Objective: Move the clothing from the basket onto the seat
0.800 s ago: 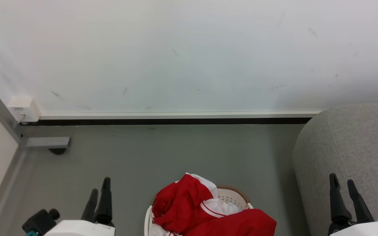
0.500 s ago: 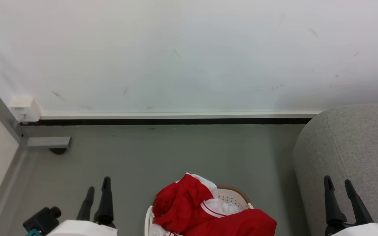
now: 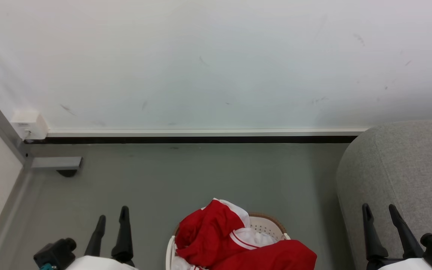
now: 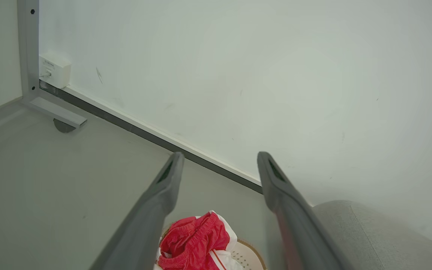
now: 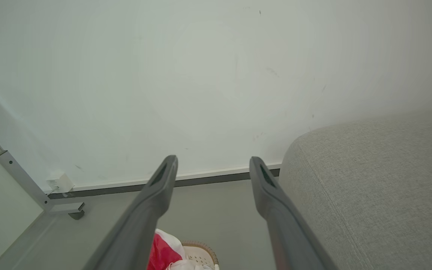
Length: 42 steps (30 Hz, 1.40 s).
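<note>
clothing is all in the basket: a red and white heap piled above the rim, with one red fold spilling past it on the right. basket sits on the floor, low centre in the head view, between the two arms. seat is just right of the basket with a strip of floor between them. no clothing on the part of the seat in view.

my read: nothing moved yet, first pick not begun. left to do: reach down, grab a garment, lift it clear of the rim, carry it right, drop it on the seat, repeat until the basket is empty. can't tell how many garments are in the heap.

left jaws: released, spread wide, nothing between them. left fingers point forward toward the wall, left of the basket, held up off the floor, apart from the clothing.

right jaws: released too, empty. right fingers point forward over the seat's near left corner, right of the basket.

both arms sit level, flanking the basket, neither angled down at it. whichever arm picks needs to pitch down and swing inward first.
</note>
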{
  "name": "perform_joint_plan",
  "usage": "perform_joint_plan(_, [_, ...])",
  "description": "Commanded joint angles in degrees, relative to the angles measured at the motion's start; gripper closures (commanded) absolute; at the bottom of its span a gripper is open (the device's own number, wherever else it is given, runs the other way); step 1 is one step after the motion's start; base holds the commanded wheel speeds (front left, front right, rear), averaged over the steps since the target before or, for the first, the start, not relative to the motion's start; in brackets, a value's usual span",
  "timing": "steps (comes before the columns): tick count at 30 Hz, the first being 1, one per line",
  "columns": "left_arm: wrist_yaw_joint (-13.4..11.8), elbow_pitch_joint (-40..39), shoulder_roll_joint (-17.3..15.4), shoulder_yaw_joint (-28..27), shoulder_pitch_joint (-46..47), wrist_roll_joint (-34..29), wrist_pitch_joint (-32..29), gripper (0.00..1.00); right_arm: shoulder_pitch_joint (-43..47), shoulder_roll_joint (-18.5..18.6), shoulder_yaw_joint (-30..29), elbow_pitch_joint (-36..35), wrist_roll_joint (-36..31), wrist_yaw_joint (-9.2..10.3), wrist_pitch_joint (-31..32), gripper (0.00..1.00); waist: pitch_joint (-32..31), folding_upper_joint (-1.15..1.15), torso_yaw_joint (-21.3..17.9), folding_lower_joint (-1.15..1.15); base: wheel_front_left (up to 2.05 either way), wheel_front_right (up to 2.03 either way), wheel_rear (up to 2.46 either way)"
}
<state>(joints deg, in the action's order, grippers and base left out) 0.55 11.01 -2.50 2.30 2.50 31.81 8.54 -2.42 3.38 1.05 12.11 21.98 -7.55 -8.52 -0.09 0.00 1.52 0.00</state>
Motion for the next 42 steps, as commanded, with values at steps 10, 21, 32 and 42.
perform_joint_plan(10, [0.3,0.1,-0.5,0.8,-0.1,-7.8,1.9,0.00,0.5,-0.1,-0.5,-0.7,-5.9,0.08,-1.8,0.00,0.1,0.00,0.1,0.00,0.00,0.00,0.00])
perform_joint_plan(21, [0.0,0.2,-0.5,1.3,-0.2,-13.4,3.2,0.00,0.8,-0.4,-1.6,-0.5,-9.4,0.09,-3.3,0.00,0.4,0.00,0.5,0.00,0.00,0.00,0.00])
perform_joint_plan(32, [1.7,1.2,-0.6,2.4,-0.6,-17.7,4.6,0.00,1.3,-0.5,-3.1,-0.4,-10.7,0.10,-4.6,0.00,0.4,0.00,0.9,0.00,0.00,0.00,0.00])
perform_joint_plan(42, [1.9,1.3,-0.6,3.2,-1.1,-21.3,5.7,0.00,1.6,-0.5,-2.7,0.6,-12.8,0.11,-5.7,0.00,0.3,0.00,1.2,0.00,0.00,0.00,0.00])
